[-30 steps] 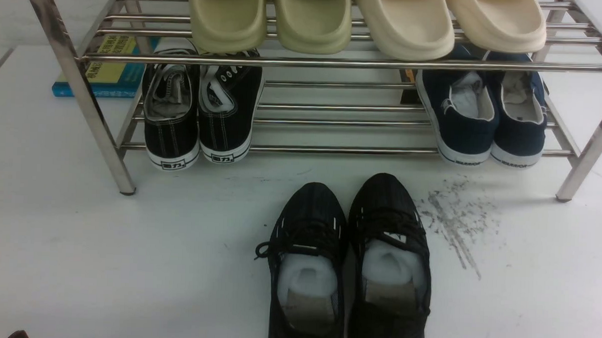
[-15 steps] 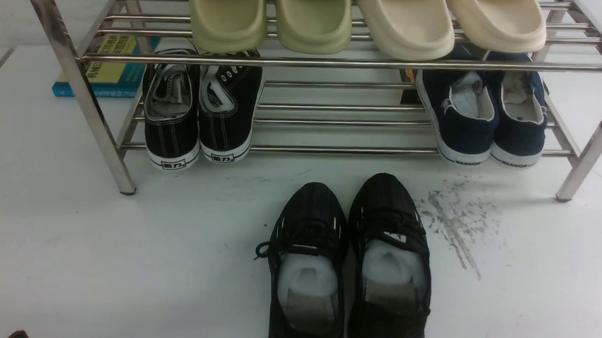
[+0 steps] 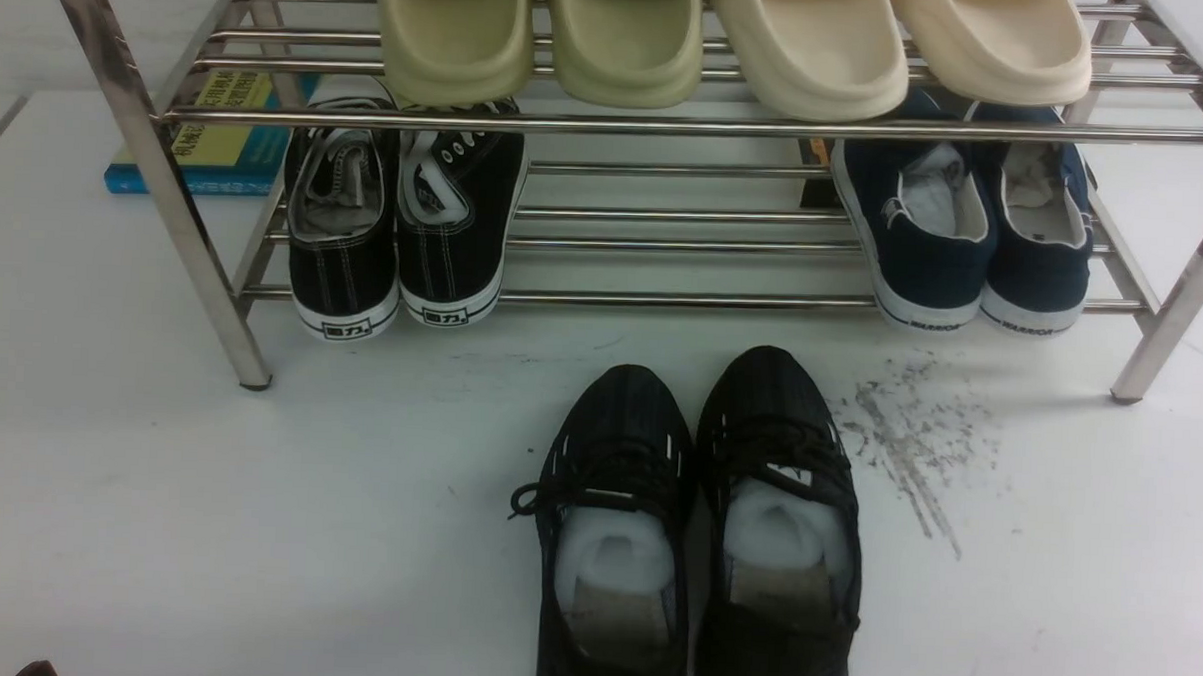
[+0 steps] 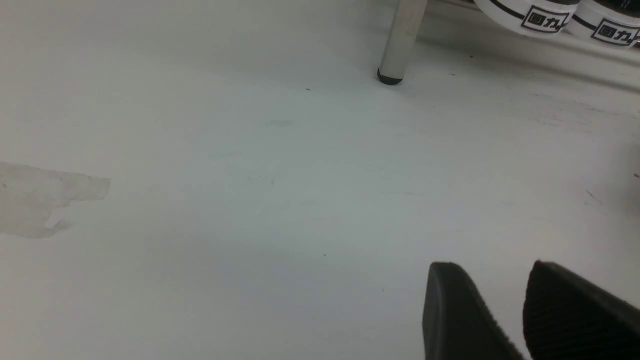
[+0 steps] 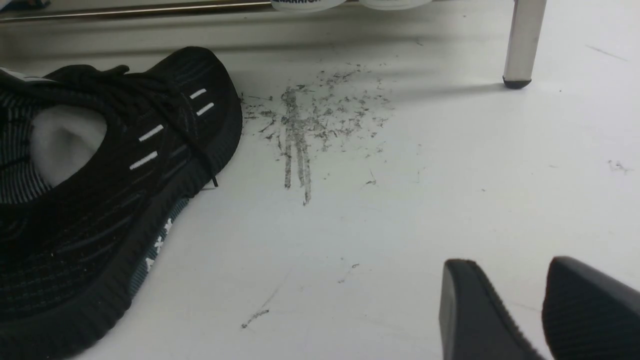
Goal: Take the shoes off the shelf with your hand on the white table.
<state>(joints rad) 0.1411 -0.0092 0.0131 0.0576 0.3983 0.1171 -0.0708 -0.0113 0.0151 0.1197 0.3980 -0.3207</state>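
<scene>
White surface (image 3: 355, 530): black mesh sneakers (image 3: 624, 419) side by side, lower centre; shelf (image 3: 683, 301) standing across top; blue-yellow book (image 3: 217, 170) flat, upper left.

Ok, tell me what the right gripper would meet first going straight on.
Probably the white table: the right gripper seems to slant down toward its bare surface, short of the shelf. Depth is unclear from this view.
</scene>
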